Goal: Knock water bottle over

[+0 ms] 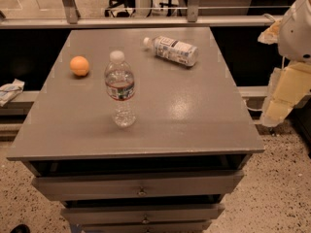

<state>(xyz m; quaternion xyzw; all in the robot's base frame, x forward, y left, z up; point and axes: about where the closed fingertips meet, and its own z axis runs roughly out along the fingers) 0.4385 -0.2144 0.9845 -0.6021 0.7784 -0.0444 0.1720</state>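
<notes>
The water bottle (120, 89) stands upright on the grey table top (194, 110), left of the middle, near the front. It is clear and ribbed, with a white cap and a dark red-and-blue label band. My gripper (272, 115) hangs off the table's right side, below the white arm (297, 28), far right of the bottle and apart from it. It holds nothing that I can see.
A second bottle (172, 50) with a large white printed label lies on its side at the back of the table. An orange ball (79, 65) sits at the left. Drawers (141, 186) are below the front edge. A railing runs behind the table.
</notes>
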